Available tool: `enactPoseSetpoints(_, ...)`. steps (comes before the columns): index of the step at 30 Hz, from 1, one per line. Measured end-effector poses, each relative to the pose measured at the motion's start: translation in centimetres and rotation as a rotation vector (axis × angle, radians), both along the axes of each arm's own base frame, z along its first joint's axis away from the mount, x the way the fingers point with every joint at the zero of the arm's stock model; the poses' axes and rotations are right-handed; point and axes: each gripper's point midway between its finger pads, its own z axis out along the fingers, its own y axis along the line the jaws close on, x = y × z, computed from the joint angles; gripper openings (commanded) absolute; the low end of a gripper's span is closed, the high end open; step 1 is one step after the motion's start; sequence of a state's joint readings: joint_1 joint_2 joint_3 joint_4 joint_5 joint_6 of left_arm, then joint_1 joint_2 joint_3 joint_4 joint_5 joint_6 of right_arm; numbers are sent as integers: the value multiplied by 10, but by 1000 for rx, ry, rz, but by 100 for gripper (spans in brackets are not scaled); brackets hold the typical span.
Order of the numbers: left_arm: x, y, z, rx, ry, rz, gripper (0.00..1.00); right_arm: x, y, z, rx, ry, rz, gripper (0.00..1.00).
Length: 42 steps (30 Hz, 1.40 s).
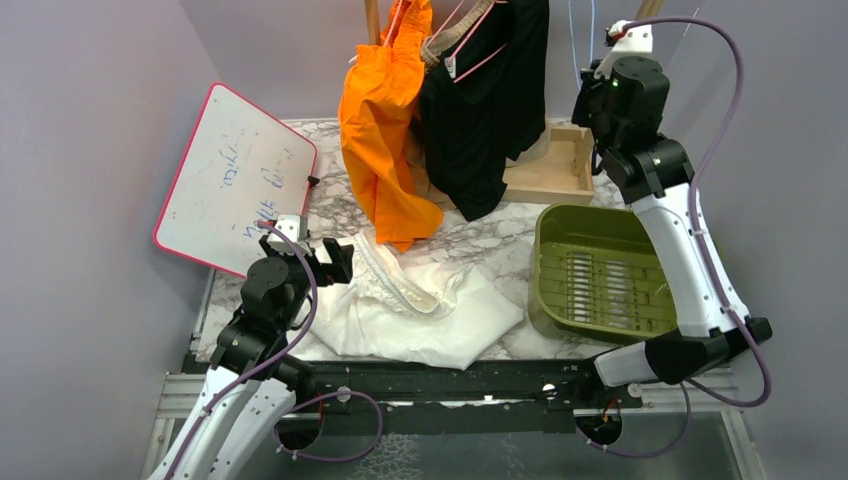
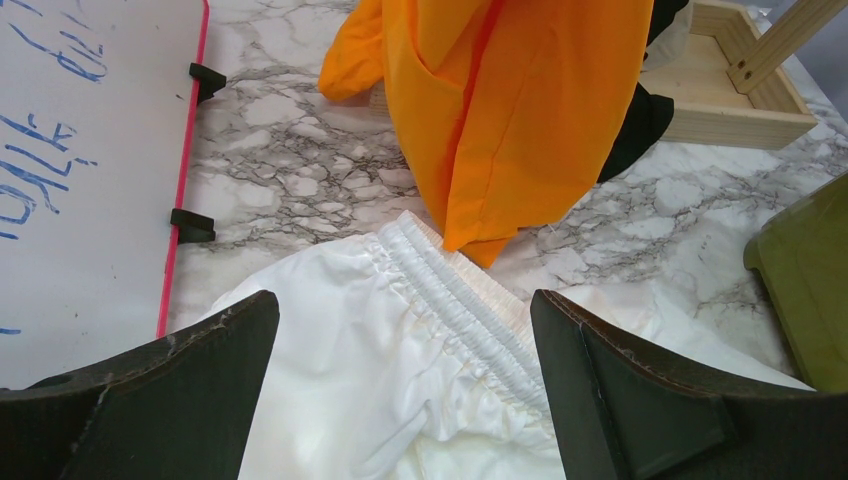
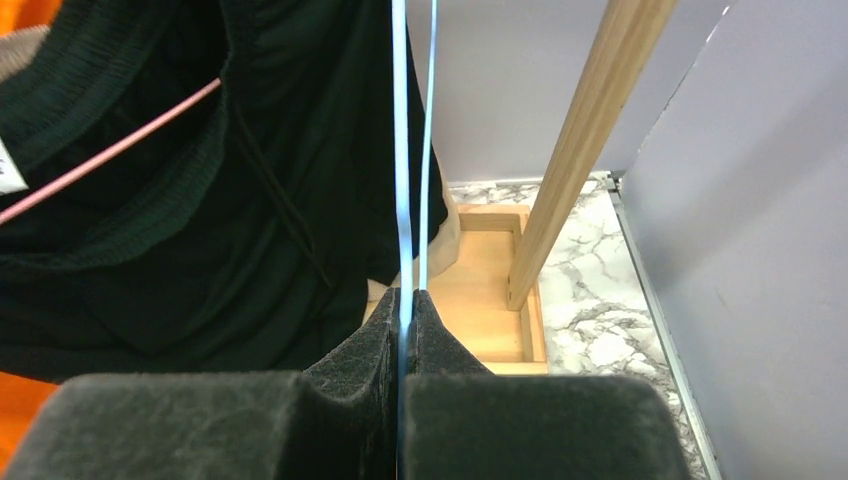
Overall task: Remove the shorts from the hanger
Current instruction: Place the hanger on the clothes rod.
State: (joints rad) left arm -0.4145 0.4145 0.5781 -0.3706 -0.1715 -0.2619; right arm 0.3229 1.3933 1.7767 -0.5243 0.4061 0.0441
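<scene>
left tool (image 2: pixel 402 308): wide open, over white shorts (image 2: pixel 340 345) lying on surface (image 2: pixel 290 150) | right tool (image 3: pixel 408 300): closed, pinching thin blue strand (image 3: pixel 400 150) beside hanging black shorts (image 3: pixel 150 250) | orange shorts (image 1: pixel 385 140): hanging

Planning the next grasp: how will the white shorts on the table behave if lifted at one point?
Probably floppy: the white shorts lie in soft folds on the table, so they should sag from one grip. The fabric looks thin, likely light. The gathered waistband seems thicker, perhaps the surest hold.
</scene>
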Motion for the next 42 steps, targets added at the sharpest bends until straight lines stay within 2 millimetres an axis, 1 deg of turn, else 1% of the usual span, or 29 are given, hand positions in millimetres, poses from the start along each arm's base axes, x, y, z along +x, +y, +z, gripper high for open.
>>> enactPoseSetpoints(5,0,0,0,0,0,0,99,18,-1,-24,-46,78,-18,1)
enactPoseSetpoints(9,0,0,0,0,0,0,99,25,-10,-41,-69,122,-49,1)
enactPoseSetpoints(11,0,0,0,0,0,-1,99,27,-17,-50,-74,138,-64,1)
enactPoseSetpoints(12,0,0,0,0,0,-1,99,28,-21,-52,-74,142,-75,3)
enactPoseSetpoints(13,0,0,0,0,0,-2,99,29,-26,-54,-74,145,-86,6)
enactPoseSetpoints(15,0,0,0,0,0,-2,99,29,-31,-56,-74,149,-99,24)
enactPoseSetpoints(18,0,-1,0,0,1,-3,99,25,-36,-60,-67,148,-109,43)
enactPoseSetpoints(19,0,-1,-1,1,2,-3,99,21,-37,-64,-68,155,-106,54)
enactPoseSetpoints(20,0,-1,-1,1,3,-3,99,17,-37,-65,-65,157,-103,61)
enactPoseSetpoints(22,0,-1,-1,1,4,-3,99,10,-36,-65,-57,149,-86,71)
enactPoseSetpoints(24,0,-1,-1,2,4,-3,99,0,-34,-63,-48,136,-64,78)
enactPoseSetpoints(26,1,-1,-2,3,8,-3,99,-12,-33,-57,-30,111,-44,83)
enactPoseSetpoints(30,2,-2,-5,8,19,-3,99,-41,-31,-51,11,60,2,84)
enactPoseSetpoints(33,2,-2,-5,9,21,-3,99,-62,-27,-52,46,25,45,84)
enactPoseSetpoints(35,2,-2,-5,9,21,-3,99,-78,-20,-57,78,6,100,84)
enactPoseSetpoints(37,2,-2,-5,9,21,-3,99,-95,-6,-65,119,-13,191,84)
enactPoseSetpoints(39,2,-2,-5,9,21,-3,99,-111,13,-72,166,-41,307,80)
enactPoseSetpoints(42,2,-2,-5,9,21,-3,99,-134,51,-96,252,-66,535,76)
